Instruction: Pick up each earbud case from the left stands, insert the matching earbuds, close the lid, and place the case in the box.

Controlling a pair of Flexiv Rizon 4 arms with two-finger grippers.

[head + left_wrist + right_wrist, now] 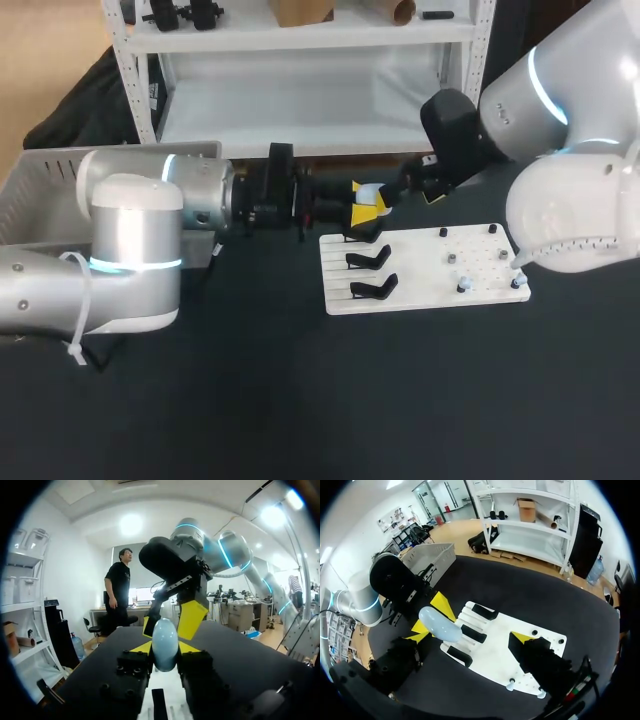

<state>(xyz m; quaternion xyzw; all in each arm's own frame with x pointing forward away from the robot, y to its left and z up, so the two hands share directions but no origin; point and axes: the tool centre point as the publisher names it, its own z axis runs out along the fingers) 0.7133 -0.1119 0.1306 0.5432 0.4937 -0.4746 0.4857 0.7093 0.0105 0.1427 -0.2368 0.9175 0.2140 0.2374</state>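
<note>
My left gripper [366,212] is shut on a pale blue oval earbud case [371,192], held in the air over the far left corner of the white board [425,272]. In the left wrist view the case [165,645] stands upright between my yellow tips, pinched from both sides. My right gripper [410,195] is open just beyond the case and does not touch it; its yellow fingers [192,618] hang behind the case. In the right wrist view the case [440,624] lies between my wide-open fingers, nearer one of them. Three black stands [368,262] on the board are empty.
Small earbuds [463,287] sit on pegs on the board's right half, among black pegs [443,232]. A grey box [50,185] stands at the table's far left behind my left arm. The dark tabletop [330,400] lies in front of the board.
</note>
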